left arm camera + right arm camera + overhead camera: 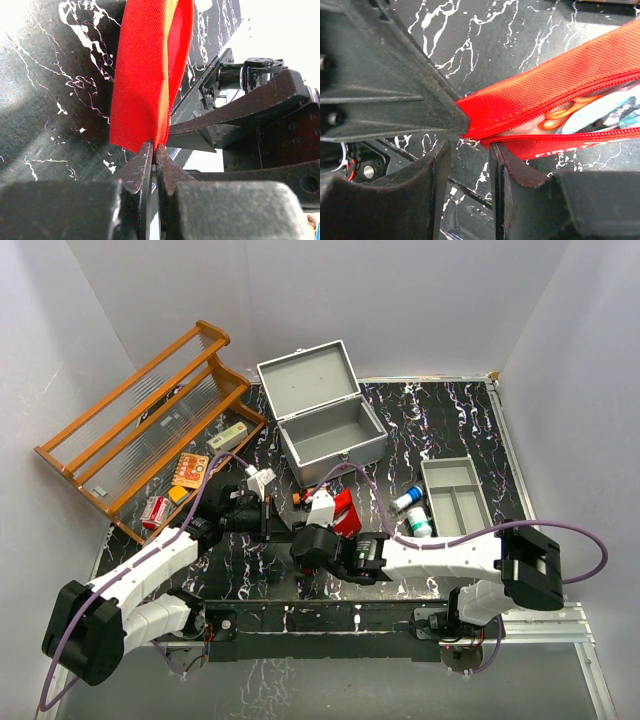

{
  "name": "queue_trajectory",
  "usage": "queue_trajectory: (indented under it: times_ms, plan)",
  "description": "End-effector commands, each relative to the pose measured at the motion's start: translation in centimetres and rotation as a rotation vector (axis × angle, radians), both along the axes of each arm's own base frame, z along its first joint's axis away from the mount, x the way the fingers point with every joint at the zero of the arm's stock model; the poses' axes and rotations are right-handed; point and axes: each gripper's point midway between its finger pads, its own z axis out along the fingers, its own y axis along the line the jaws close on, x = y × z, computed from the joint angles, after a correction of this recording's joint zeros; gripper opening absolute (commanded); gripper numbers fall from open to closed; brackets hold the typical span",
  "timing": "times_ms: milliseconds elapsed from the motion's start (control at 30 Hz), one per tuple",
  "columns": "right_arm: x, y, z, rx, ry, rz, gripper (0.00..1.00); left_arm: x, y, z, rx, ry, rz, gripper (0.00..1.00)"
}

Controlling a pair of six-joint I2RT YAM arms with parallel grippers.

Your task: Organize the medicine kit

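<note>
The medicine kit (pixel 325 430), a grey metal box, stands with its lid open at the back centre. In front of it lies a red fabric pouch (pixel 346 512). My left gripper (pixel 285 518) is shut on the pouch's end seam (pixel 150 70), its fingertips (pixel 145 152) pinching the fabric. My right gripper (pixel 469 150) is open at the same end of the pouch (pixel 555 85), and the small metal zipper pull (pixel 472 144) sits just ahead of its gap. The zip is partly open; orange scissor handles (pixel 565 111) and packets show inside.
A shallow grey divided tray (pixel 456 495) sits at the right, with two small bottles (pixel 410 502) beside it. A wooden rack (pixel 150 420) leans at the back left. An orange packet (pixel 188 470), a red-and-white box (pixel 155 510) and a white box (pixel 228 435) lie by the rack.
</note>
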Motion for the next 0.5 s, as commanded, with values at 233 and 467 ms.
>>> queue_trajectory:
  times_ms: [233, 467]
  plan:
    - [2.24, -0.12, 1.46, -0.063, -0.017, -0.197, 0.26, -0.76, -0.16, 0.66, -0.034, -0.011, -0.028, 0.00]
    - [2.01, 0.27, 1.29, -0.075, -0.005, -0.182, 0.07, -0.67, -0.04, 0.69, -0.023, -0.020, -0.026, 0.00]
